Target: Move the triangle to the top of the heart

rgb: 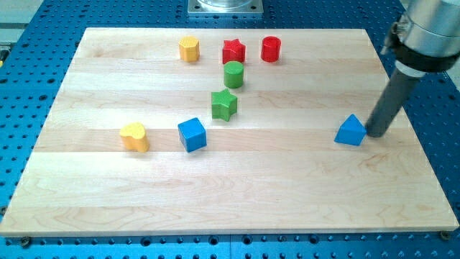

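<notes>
1. Now, look for your blue triangle (351,131) at the view's right, a little below the board's mid-height, lying flat on the wooden board (237,194).
2. You see my tip (376,134) just at the triangle's right edge, touching it or very nearly so; the dark rod slants up from there toward the view's top right. It is a plain rod with nothing to close, so it grips nothing and only rests beside the block.
3. Your yellow heart (134,137) sits well apart from the triangle, far over at the view's left, at about the same height on the board.
4. Between them, just right of the heart, you find a blue cube (192,134).
5. Above the cube and a bit to its right stands a green star (224,105), and close above that a green cylinder (233,74).
6. Along the view's top you have a row of three: a yellow hexagonal block (189,49) on the left, a red star (233,51) in the middle, and a red cylinder (271,49) on the right.
7. You can see the blue perforated table (29,108) around the board on every side.
</notes>
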### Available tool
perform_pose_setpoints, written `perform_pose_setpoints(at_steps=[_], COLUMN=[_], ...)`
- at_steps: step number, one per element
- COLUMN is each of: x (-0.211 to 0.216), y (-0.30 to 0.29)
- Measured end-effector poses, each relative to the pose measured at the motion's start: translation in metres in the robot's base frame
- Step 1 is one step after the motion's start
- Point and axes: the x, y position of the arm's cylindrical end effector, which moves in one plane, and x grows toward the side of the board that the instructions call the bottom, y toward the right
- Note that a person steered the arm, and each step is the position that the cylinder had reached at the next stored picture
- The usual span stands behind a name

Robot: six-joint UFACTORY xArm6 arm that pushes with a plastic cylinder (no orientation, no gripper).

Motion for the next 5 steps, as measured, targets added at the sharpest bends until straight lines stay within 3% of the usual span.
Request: perform_pose_setpoints(at_steps=[2,3,4,5], x=[0.043,0.066,0.084,0.085], y=[-0.141,-0.188,-0.196,-0.271])
